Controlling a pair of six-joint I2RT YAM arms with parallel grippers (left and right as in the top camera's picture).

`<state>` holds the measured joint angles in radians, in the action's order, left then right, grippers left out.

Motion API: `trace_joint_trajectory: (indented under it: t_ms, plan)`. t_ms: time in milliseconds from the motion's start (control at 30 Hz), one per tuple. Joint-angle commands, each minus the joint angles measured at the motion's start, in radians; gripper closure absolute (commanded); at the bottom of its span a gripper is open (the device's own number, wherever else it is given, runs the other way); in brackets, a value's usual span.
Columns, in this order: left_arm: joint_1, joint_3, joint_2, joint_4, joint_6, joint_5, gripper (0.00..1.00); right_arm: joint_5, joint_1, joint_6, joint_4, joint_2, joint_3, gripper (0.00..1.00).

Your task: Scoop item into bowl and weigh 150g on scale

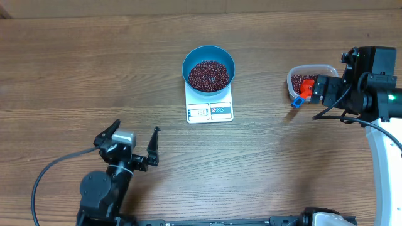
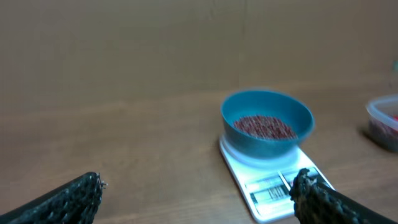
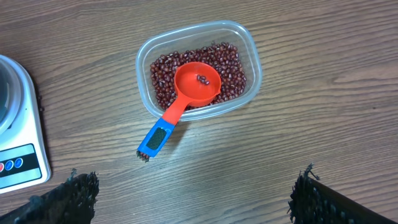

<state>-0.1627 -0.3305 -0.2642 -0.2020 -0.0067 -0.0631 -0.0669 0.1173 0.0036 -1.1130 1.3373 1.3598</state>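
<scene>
Sitting on the scale [image 1: 210, 111] near the middle of the table [image 1: 75, 56], the bowl [image 1: 209, 51] holds a heap of beans [image 1: 209, 75] that covers its bottom but leaves the blue wall bare all round. The scale's display and buttons show along the edge nearer the arms, clear of the bowl; the reading is too small to make out. More beans lie in the tub [image 3: 252, 46], which stands to the right of the scale and apart from it. The scoop [image 3: 186, 93] rests in the tub with its red cup on the beans, one or two beans inside it, and its blue handle leaning out over the tub's rim above the table. The right gripper [image 3: 194, 186] hovers above the table just beside the tub, its fingers spread wide with nothing between them. The left gripper [image 1: 136, 127] is well apart from the scale, on the near left of the table, pointing towards the bowl, its fingers likewise wide apart and empty.
</scene>
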Motion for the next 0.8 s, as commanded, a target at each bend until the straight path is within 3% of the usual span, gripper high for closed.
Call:
trace_joint_trajectory:
  t_ms: [0,367,767]
  plan:
    - [0.042,0.095,0.082,0.093,0.046,-0.016,0.00,0.001,0.002,-0.002,0.004,-0.003,0.001,0.00]
    - [0.142,0.309,0.245,0.342,0.119,-0.017,0.00,0.001,0.002,-0.002,0.004,-0.003,0.001,0.00]
    - [0.184,0.326,0.261,0.132,0.253,-0.061,0.00,0.001,0.002,-0.002,0.004,-0.002,0.001,0.00]
